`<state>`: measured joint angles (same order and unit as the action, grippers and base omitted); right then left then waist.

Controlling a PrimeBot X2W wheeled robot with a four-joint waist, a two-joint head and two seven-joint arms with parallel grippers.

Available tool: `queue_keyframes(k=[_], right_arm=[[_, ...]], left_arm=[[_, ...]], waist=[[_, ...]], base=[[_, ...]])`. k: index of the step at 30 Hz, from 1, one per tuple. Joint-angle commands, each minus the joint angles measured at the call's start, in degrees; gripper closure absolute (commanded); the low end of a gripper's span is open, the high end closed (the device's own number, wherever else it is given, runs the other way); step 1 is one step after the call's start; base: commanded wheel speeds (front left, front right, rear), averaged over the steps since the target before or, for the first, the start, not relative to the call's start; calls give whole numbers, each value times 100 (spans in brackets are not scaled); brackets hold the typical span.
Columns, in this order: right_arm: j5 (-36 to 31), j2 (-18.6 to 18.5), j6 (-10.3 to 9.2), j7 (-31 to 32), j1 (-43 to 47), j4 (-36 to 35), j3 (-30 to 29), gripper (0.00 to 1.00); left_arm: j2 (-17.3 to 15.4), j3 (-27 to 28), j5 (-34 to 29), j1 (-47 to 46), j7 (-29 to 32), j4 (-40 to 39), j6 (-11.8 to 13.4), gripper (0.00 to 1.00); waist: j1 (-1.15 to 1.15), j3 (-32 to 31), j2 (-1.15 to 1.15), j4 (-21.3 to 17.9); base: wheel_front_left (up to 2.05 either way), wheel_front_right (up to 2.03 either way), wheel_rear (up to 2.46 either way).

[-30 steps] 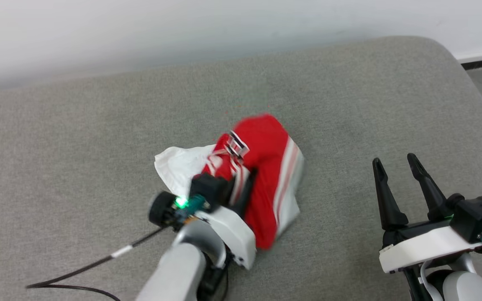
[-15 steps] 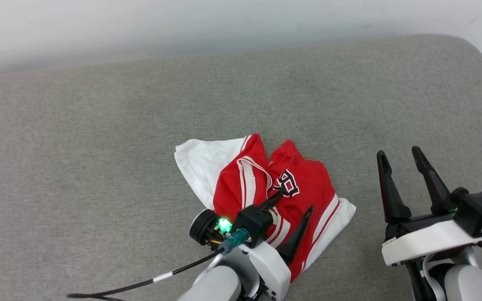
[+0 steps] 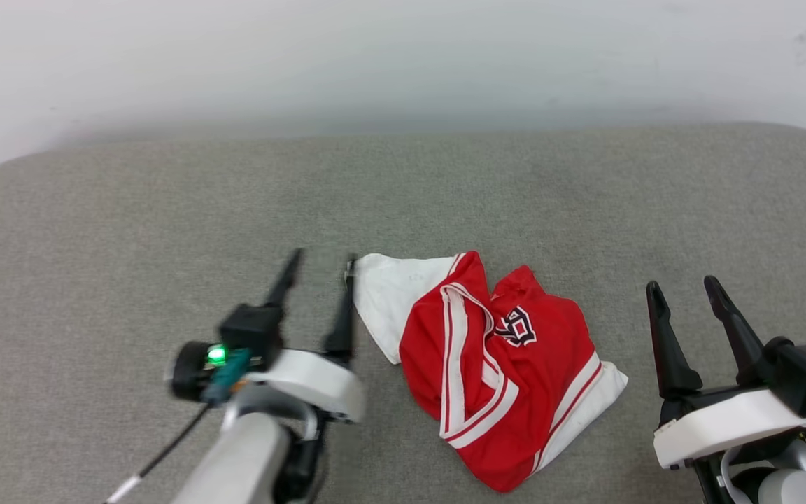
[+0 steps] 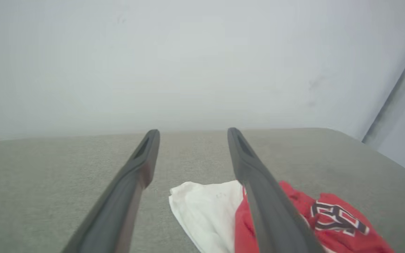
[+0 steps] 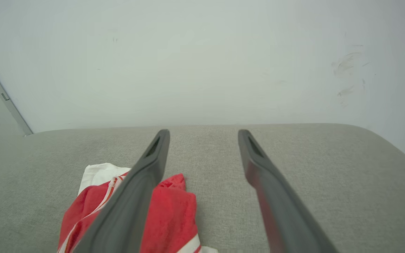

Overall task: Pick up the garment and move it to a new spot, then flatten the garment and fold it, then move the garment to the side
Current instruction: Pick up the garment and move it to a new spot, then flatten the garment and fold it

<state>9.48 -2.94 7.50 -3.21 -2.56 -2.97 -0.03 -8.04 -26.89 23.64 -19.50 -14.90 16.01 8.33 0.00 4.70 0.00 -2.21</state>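
So the crumpled red soft-fabric jersey shirt with white sleeves and striped trim (image 3: 550, 357) is lying in a heap about mid-way across the grey fabric-covered cushion (image 3: 130, 210). Left end effector (image 3: 324, 257) is spread apart, holding nothing, just beside the white sleeve. Right end effector (image 3: 681, 283) is likewise spread and empty, clear of the shirt's other side.

Grey cushion (image 3: 165, 196); crumpled garment (image 3: 494, 364) atop

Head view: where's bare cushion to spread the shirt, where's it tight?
Bare: the wide strip between shirt and wall, and the cushion left of the left gripper. Crowded: near edge, where that gripper and the right gripper flank the shirt.
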Motion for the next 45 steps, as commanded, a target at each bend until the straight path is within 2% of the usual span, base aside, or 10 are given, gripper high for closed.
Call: queue_keyframes(k=[1,6,12,28,31,37,42,45], right_arm=[[-26,9,-2,13,83,-13,-18,0],[-73,8,-2,101,267,-38,-107,0],[-155,8,-2,207,546,-80,-211,0],[-135,8,-2,463,727,-202,-274,0],[117,9,-2,916,749,-41,-431,0],[176,-87,-2,2731,469,326,-946,0],[505,-424,-2,4068,196,462,-632,0],[760,-593,-2,4422,-42,595,-354,0]], left_arm=[[-85,116,12,118,-37,-84,67,0],[-533,585,13,564,-33,-300,268,0],[-847,693,16,1089,61,-487,377,0],[-986,603,5,1336,255,-897,504,0],[-976,602,0,1316,246,-943,532,0],[-879,534,-28,1189,202,-1038,555,0],[-787,444,-81,1010,143,-1052,510,0],[-713,406,-118,867,105,-1029,462,0]], waist=[[0,-70,0,55],[0,-228,0,96],[0,-494,0,59],[0,-527,0,2],[0,-503,0,13],[0,-347,0,135],[0,-86,0,310],[0,109,0,443]], base=[[0,0,0],[0,0,0],[0,0,0],[0,0,0],[0,0,0],[0,0,0],[0,0,0],[0,0,0]])
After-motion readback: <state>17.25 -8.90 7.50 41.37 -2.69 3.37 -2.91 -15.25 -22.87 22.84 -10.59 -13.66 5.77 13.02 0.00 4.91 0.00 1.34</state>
